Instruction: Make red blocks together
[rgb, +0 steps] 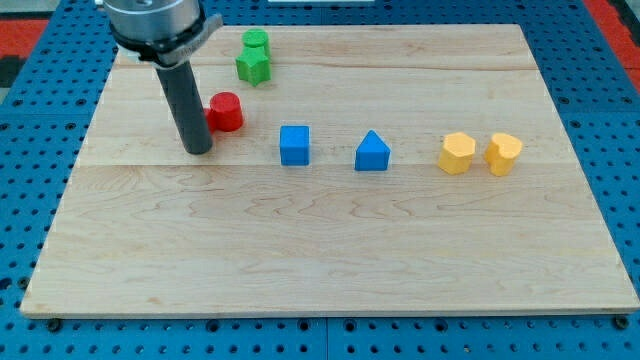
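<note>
A red cylinder block (227, 111) stands on the wooden board (330, 250) at the upper left. Two red blocks show; part of the other one is hidden behind the rod. My tip (197, 150) rests on the board just left of and slightly below the red cylinder, close to it or touching it. The dark rod rises from the tip to the arm's head at the view's top left.
Two green blocks, a cylinder (257, 42) and a star-like one (253, 67), sit above the red blocks. A blue cube (294, 144) and a blue triangular block (372, 152) lie mid-board. Two yellow blocks (457, 153) (503, 153) sit at the right.
</note>
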